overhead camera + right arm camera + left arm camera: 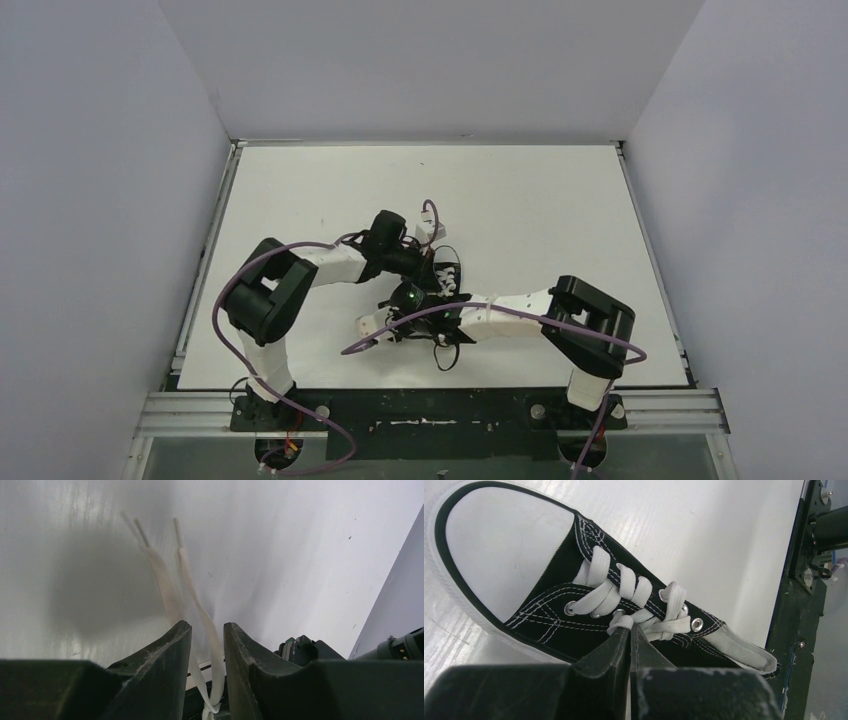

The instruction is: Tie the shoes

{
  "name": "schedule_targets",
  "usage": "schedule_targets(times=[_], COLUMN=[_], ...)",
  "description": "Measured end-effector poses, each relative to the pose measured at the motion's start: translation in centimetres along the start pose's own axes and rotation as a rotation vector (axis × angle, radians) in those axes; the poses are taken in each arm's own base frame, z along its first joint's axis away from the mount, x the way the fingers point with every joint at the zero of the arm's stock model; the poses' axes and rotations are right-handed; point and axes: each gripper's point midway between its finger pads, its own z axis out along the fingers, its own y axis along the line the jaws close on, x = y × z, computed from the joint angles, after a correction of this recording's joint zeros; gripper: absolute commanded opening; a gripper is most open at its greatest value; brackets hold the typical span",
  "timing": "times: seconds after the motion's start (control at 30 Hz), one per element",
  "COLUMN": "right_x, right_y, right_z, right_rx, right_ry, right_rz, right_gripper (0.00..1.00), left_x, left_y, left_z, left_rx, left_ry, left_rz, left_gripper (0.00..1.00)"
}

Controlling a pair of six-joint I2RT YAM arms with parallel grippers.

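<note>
The black sneaker (549,615) with a white toe cap lies on the white table; in the top view (447,276) both wrists cover most of it. My left gripper (630,626) is shut on a loop of white lace (624,622) at the eyelets, beside the crossing of the laces (664,626). In the top view it (420,268) comes at the shoe from the left. My right gripper (207,626) stands slightly open, and two loose lace ends (165,575) run through the gap between its fingers and out across the table. It (398,308) sits just left of the shoe.
The white table (540,210) is walled in by grey panels on three sides. A black base rail (801,605) lies past the shoe's heel. Purple cables (235,330) loop off both arms near the front edge.
</note>
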Motion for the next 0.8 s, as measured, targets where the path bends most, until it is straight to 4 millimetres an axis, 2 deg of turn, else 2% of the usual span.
schedule_targets(times=[0.27, 0.43, 0.67, 0.8], right_x=[0.8, 1.0, 0.9, 0.2], right_y=[-0.1, -0.6, -0.3, 0.2], right_z=[0.9, 1.6, 1.7, 0.7], right_rx=[-0.005, -0.015, -0.074, -0.124], right_ry=[0.056, 0.095, 0.071, 0.008], right_rz=[-0.074, -0.116, -0.131, -0.088], right_gripper=[0.29, 0.00, 0.00, 0.00], left_x=[0.1, 0.2, 0.3, 0.5], left_y=[0.9, 1.5, 1.1, 0.7], left_z=[-0.1, -0.1, 0.0, -0.1], left_rx=[-0.021, -0.027, -0.013, -0.002], left_ry=[-0.001, 0.001, 0.010, 0.019], left_rz=[0.015, 0.014, 0.018, -0.003], left_gripper=[0.00, 0.00, 0.00, 0.00])
